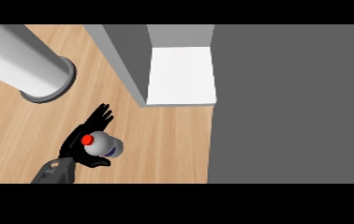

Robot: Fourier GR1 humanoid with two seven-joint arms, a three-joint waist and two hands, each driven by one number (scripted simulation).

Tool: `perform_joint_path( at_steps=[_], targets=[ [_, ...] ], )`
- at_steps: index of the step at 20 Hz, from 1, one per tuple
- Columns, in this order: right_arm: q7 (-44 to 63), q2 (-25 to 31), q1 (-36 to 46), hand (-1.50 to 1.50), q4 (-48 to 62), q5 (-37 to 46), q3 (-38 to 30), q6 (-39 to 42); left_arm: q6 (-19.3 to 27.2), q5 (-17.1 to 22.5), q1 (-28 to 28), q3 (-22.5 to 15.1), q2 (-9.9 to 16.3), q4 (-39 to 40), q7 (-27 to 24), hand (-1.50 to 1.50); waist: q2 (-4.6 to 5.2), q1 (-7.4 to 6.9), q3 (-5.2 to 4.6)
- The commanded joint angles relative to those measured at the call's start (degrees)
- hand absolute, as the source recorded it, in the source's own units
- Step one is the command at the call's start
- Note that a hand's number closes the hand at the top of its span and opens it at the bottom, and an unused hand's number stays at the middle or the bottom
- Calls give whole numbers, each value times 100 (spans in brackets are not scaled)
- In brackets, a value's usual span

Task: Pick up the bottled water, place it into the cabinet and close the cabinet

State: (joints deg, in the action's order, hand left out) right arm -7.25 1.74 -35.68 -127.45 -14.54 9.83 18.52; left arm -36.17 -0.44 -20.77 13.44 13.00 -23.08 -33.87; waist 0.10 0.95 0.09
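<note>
**Hidden and cut off**

The bottled water (105, 145) covers part of the left hand. At lower left its forearm (54, 173) runs out of frame. The grey cylinder (31, 68) is cut off at upper left.

Even, bright light; the cabinet (180, 75) interior glares white, its door perhaps in soft shade

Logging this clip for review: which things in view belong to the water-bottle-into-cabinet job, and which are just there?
Part of the job:
- bottle, red cap, held above the counter
- left hand, curled round the bottle
- cabinet, open, white shelf showing
- cabinet door, the big grey panel at right

Just there:
- grey cylinder standing at upper left
- wooden counter
</note>
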Motion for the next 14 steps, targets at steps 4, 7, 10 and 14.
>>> perform_joint_path(
  at_steps=[4,7,10,14],
  targets=[
    [194,104,11,-150,-123,-249,-50,54,-973,108,-54,-93,-229,441,-357,-150,24,47,-25],
    [138,-69,86,-150,66,46,93,-127,-1066,231,-126,-65,-237,432,-187,-150,15,10,-22],
    [38,-21,13,-150,173,-147,-40,-20,-1050,318,-100,-124,-505,276,-73,-150,0,-1,-16],
    [-86,66,136,-150,383,-242,-206,110,-1253,235,-8,-293,-526,160,-278,-150,9,-6,-18]
  ],
)
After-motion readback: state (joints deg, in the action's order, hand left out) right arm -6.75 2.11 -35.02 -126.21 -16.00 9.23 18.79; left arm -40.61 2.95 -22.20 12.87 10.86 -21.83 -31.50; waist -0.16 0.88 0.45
